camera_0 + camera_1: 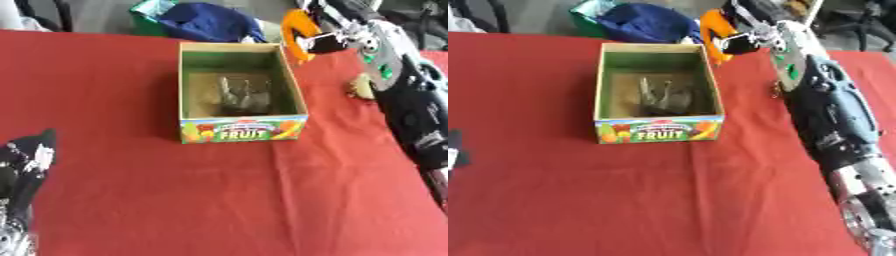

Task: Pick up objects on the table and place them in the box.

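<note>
An orange curved object [298, 31] is held pinched in the black right hand [325, 41], just beyond the far right corner of the open cardboard box printed FRUIT [242, 128]. A dark crumpled item [241, 95] lies inside the box on the red tablecloth [131, 190]. The left hand [26, 155] is seen at the lower left edge, fingers relaxed and holding nothing.

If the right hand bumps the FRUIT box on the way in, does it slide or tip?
Probably slides. The box looks like thin cardboard, open-topped, wider than tall, standing flat on the red cloth, so tipping seems unlikely. It looks light: only a dark item lies inside. The cloth may bunch under it.
</note>
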